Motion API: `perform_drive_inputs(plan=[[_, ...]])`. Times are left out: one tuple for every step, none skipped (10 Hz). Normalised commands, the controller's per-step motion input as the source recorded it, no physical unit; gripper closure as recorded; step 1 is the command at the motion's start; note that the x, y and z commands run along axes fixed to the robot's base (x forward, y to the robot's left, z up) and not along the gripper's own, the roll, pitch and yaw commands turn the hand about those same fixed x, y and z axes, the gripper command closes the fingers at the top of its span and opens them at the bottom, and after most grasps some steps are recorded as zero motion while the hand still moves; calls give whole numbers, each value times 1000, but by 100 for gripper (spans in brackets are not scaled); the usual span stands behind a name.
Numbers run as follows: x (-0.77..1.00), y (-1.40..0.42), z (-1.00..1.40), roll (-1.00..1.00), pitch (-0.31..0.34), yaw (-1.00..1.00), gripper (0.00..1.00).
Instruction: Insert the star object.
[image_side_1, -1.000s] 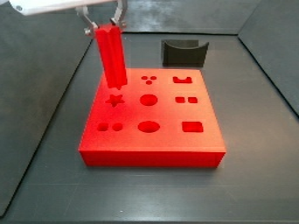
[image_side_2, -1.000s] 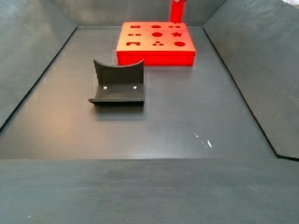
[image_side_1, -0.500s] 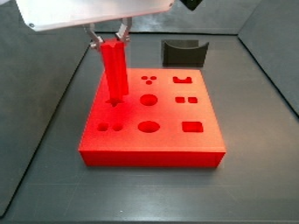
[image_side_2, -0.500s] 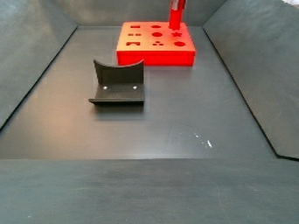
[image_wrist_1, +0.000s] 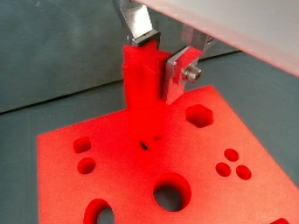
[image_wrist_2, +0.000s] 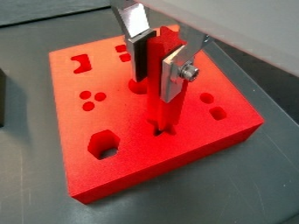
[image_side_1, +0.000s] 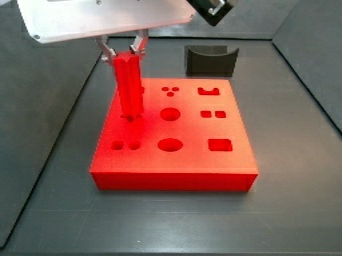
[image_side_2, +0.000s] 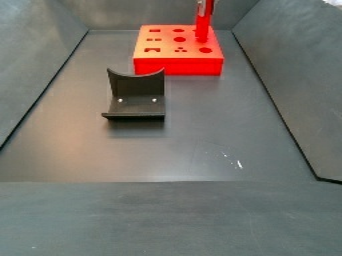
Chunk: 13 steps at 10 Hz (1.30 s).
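The star object (image_side_1: 128, 88), a slender bright red ridged peg, stands upright with its lower end at the mouth of the star hole of the flat red block (image_side_1: 181, 160). It shows in both wrist views (image_wrist_1: 145, 101) (image_wrist_2: 169, 87), its tip at the hole's mouth. It also shows in a side view (image_side_2: 202, 20) at the block's (image_side_2: 178, 62) far right part. My gripper (image_side_1: 122, 52) is above the block, shut on the peg's upper end. Its silver fingers (image_wrist_1: 177, 72) (image_wrist_2: 176, 72) press the peg's two sides.
The block has several other shaped holes: round (image_side_1: 171, 145), square (image_side_1: 221, 145), hexagonal (image_wrist_2: 105, 144). A dark grey curved holder (image_side_1: 210, 59) stands behind the block, and shows in a side view (image_side_2: 134, 96) on the dark floor. Grey walls enclose the floor.
My gripper has moved down with the peg. The peg's lower end went from just above the block's top to the star hole's mouth.
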Motion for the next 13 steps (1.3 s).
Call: perform_drive_inputs(plan=[[0,0,0,0,-94,-309,100],[-3,0,0,0,-43,-260,100],[-57,3,0,0,-19,-200,100],[0,0,-46,0,-43,-214,100],[0,0,-46,0,-37,-209,100],[0,0,-80,0,-33,-186,100],[77,0,-86,0,-43,-231,100],[151,0,-109,0,-51,-277,100],[143,-3,-77,13,-53,-280,100],[157,0,-83,9,-53,-274,100],[83,0,-69,10,-19,-206,100],[0,37,-66,39,-3,0,100],[-180,100,-3,56,0,0,100]])
